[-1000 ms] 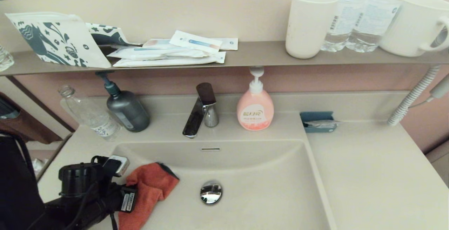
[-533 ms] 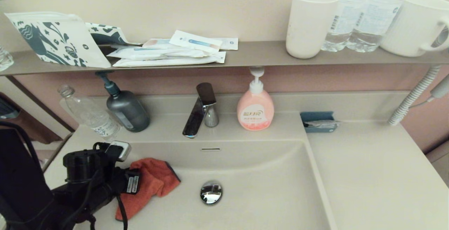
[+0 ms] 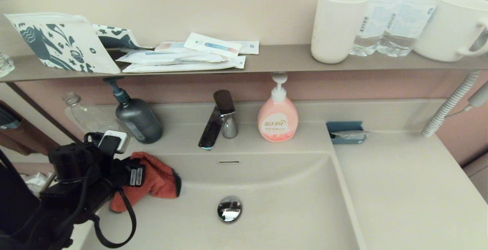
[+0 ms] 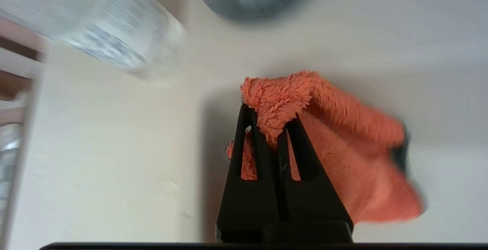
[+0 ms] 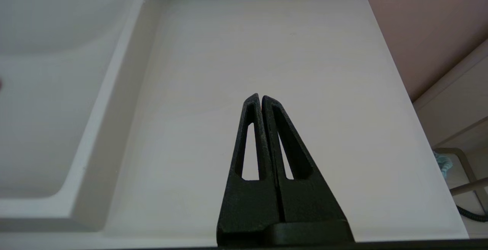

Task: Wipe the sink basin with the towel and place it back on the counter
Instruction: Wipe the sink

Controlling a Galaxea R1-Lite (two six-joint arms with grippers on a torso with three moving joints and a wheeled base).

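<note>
Left gripper [image 4: 271,128]: jaws clamped on a bunched fold of the towel [image 3: 152,175], at the far-left corner of the sink basin [image 3: 289,204], just in front of the grey pump bottle [image 3: 138,118] and the clear plastic bottle [image 3: 89,118].
Right gripper [image 5: 261,99]: jaws pressed together on nothing, parked above the bare bench [image 3: 411,196] to the right of the basin; out of the head view.
Towel, position: draped against the basin's left wall near the rim, hanging below the jaws; well apart from the chrome drain plug [image 3: 229,209].
Towel, handling: judged light, soft and limp; fuzzy pile compresses under the jaws and should grip well without slipping; nothing fragile. Loose corners likely to trail and fold over during a stroke.
Towel, hold point: a gathered ridge near one edge, as seen in the left wrist view, leaves most of the cloth free to wipe; a pinch on a single layer judged less secure.
Writing, pink soap bottle [image 3: 277,118]: a label with characters, too small to read.
Writing, shelf [image 3: 274,61]: sachets with blue print and water-bottle labels with a barcode, illegible; patterned teal-and-white pouch, no text made out.
Writing, left wrist: white stickers, unreadable.
</note>
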